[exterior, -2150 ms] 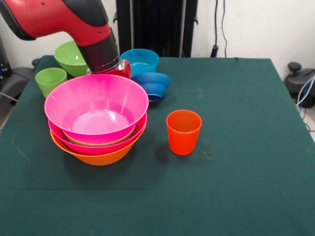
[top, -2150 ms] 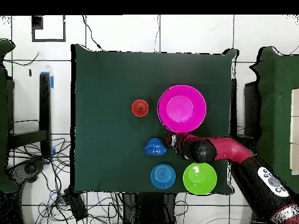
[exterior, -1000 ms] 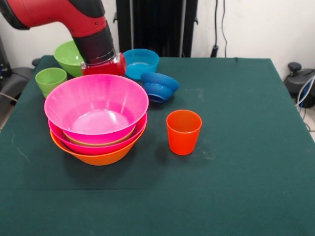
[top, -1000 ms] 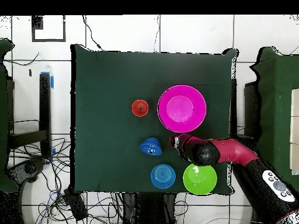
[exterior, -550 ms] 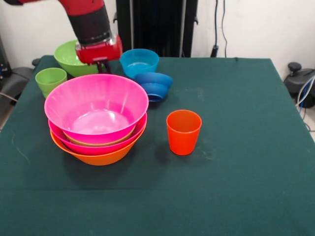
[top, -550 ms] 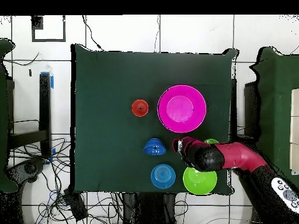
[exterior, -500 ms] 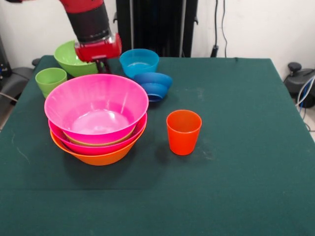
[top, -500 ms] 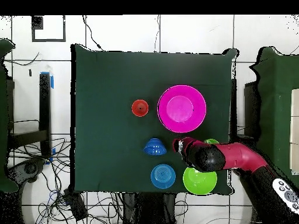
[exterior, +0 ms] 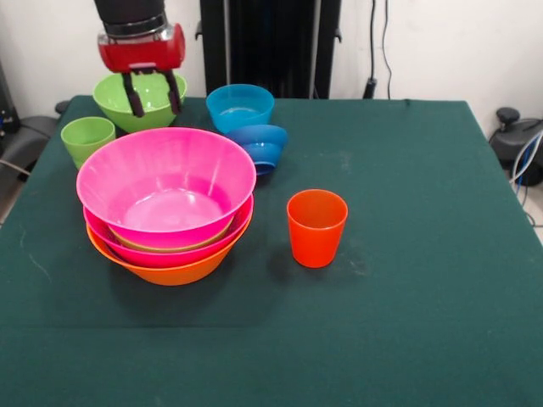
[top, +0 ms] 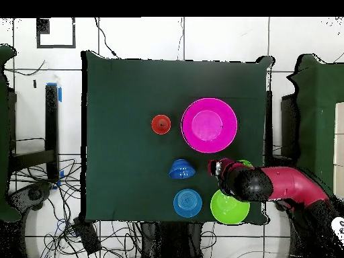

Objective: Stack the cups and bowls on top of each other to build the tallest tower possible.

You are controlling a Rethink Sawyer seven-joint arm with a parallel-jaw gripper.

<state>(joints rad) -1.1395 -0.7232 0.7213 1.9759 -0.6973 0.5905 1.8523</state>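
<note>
The tower [exterior: 166, 203] stands left of centre: an orange bowl lowest, a pink bowl in it, a tan rim showing, a large pink bowl [top: 209, 125] on top. The orange-red cup [exterior: 316, 227] stands upright to its right; it also shows in the overhead view [top: 160, 124]. The light green cup [exterior: 87, 138] stands at the far left. My gripper [exterior: 153, 103] is open and empty, raised in front of the green bowl [exterior: 131, 98], behind the tower. In the overhead view the gripper [top: 219, 167] is beside the green bowl [top: 230, 207].
A light blue bowl [exterior: 240, 107] stands upright at the back. Small dark blue bowls [exterior: 261, 146] lie tipped on their side in front of it; they also show in the overhead view [top: 181, 169]. The green cloth table [exterior: 424, 254] is bare on the right half.
My gripper has risen and moved away from behind the tower toward the green bowl. The dark blue bowls have shifted slightly. The tower and cups have not moved.
</note>
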